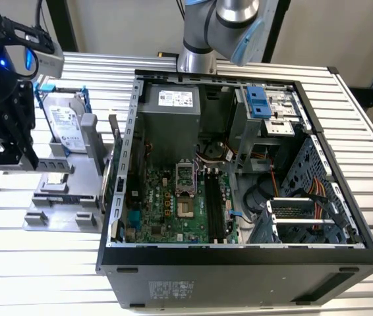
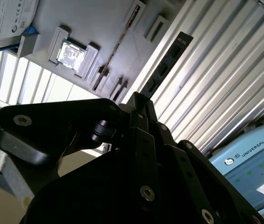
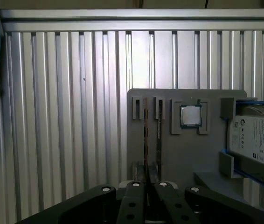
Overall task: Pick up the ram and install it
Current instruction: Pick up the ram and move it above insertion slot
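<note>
The exterior view overlooks the grey plastic parts holder [image 1: 61, 216] [image 2: 108, 32] [image 3: 206, 154]; both wrist views face it closely past the black gripper [image 2: 140, 95] [image 3: 147, 179].

Open computer case [image 1: 239, 255], hard drive [image 1: 64, 128] alongside

Printed labels mark the hard drive [image 1: 64, 125] and power supply [image 1: 171, 122].

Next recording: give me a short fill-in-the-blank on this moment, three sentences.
1. In the second wrist view, the black claw is ___ on the long, narrow dark ram stick.
2. The silver hard drive sits in a ___ plastic bracket.
3. The square silver processor chip rests in the flat ___ holder tray.

Missing words: shut; blue; grey.
</note>
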Motion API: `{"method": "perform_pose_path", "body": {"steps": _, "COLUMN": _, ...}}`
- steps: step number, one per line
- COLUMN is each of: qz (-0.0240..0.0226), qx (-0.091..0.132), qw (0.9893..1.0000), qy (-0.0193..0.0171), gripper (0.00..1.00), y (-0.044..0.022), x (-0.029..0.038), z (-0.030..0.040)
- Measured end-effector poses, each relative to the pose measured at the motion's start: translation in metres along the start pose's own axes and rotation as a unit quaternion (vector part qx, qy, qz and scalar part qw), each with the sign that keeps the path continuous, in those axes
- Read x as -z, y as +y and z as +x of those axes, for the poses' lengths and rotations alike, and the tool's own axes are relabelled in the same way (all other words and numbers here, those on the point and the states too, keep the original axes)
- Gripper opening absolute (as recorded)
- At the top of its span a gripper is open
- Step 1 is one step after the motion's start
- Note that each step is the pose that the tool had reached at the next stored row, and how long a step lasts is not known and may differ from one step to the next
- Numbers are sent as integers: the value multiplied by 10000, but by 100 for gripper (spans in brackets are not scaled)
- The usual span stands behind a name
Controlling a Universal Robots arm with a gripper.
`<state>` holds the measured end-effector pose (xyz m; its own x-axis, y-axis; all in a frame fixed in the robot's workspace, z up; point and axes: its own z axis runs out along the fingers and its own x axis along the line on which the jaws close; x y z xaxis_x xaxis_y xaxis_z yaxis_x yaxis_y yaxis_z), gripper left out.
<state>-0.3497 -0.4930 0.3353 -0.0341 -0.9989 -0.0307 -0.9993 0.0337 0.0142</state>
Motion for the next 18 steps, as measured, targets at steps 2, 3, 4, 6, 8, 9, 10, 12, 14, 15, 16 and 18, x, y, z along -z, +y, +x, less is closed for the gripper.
{"method": "perform_pose_path", "body": {"steps": 2, "qz": -1, "qx": 0, "qw": 10000, "qy": 0, "gripper": 0, "y": 0, "x": 10, "z": 0}}
{"method": "perform_pose_path", "body": {"steps": 3, "qz": -1, "qx": 0, "qw": 10000, "qy": 1, "gripper": 0, "y": 0, "x": 15, "z": -1}}
{"method": "perform_pose_path", "body": {"steps": 4, "qz": -1, "qx": 0, "qw": 10000, "qy": 0, "gripper": 0, "y": 0, "x": 19, "z": -1}}
{"method": "perform_pose_path", "body": {"steps": 6, "qz": 0, "qx": 0, "qw": 10000, "qy": 0, "gripper": 0, "y": 0, "x": 27, "z": -1}}
{"method": "perform_pose_path", "body": {"steps": 8, "qz": 0, "qx": 0, "qw": 10000, "qy": 0, "gripper": 0, "y": 1, "x": 36, "z": -1}}
{"method": "perform_pose_path", "body": {"steps": 9, "qz": -1, "qx": 0, "qw": 10000, "qy": 1, "gripper": 0, "y": 1, "x": 42, "z": -2}}
{"method": "perform_pose_path", "body": {"steps": 10, "qz": 0, "qx": 0, "qw": 10000, "qy": 0, "gripper": 0, "y": 1, "x": 46, "z": -1}}
{"method": "perform_pose_path", "body": {"steps": 12, "qz": 0, "qx": 0, "qw": 10000, "qy": 0, "gripper": 0, "y": 1, "x": 54, "z": -2}}
{"method": "perform_pose_path", "body": {"steps": 14, "qz": 0, "qx": 0, "qw": 10000, "qy": 0, "gripper": 0, "y": 1, "x": 62, "z": -2}}
{"method": "perform_pose_path", "body": {"steps": 15, "qz": -1, "qx": 0, "qw": 10000, "qy": 1, "gripper": 0, "y": 1, "x": 67, "z": -2}}
{"method": "perform_pose_path", "body": {"steps": 16, "qz": -1, "qx": 0, "qw": 10000, "qy": 1, "gripper": 0, "y": 1, "x": 71, "z": -2}}
{"method": "perform_pose_path", "body": {"steps": 18, "qz": 0, "qx": 0, "qw": 10000, "qy": 0, "gripper": 0, "y": 1, "x": 78, "z": -2}}
